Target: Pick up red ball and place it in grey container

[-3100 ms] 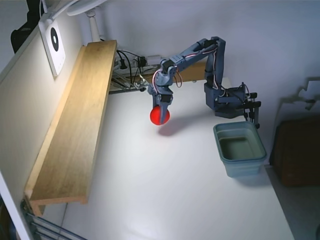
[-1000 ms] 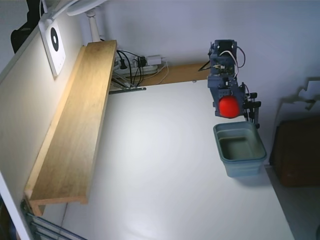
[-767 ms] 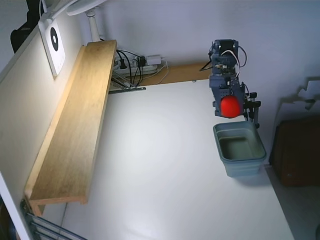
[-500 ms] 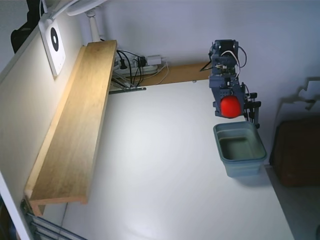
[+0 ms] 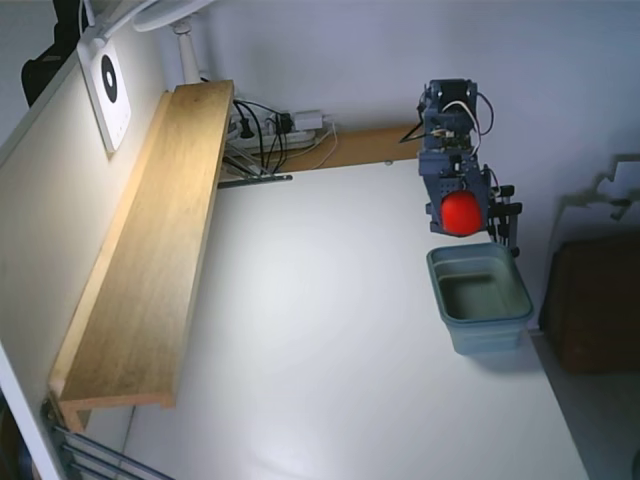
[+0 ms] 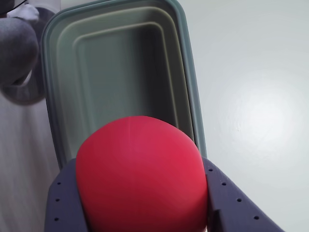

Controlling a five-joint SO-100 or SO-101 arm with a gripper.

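Observation:
The red ball (image 5: 460, 212) is held in my gripper (image 5: 461, 216), in the air just above the far end of the grey container (image 5: 480, 296). In the wrist view the ball (image 6: 141, 174) fills the lower middle, clamped between the blue-grey fingers (image 6: 227, 200). The container (image 6: 120, 72) lies directly below and ahead; its inside is empty. The gripper is shut on the ball.
A long wooden shelf (image 5: 150, 260) runs along the left wall. Cables and a power strip (image 5: 275, 128) lie at the back. The white table (image 5: 330, 330) ends close to the right of the container, beside a brown box (image 5: 595, 305). A grey round thing (image 6: 17, 53) shows at upper left in the wrist view.

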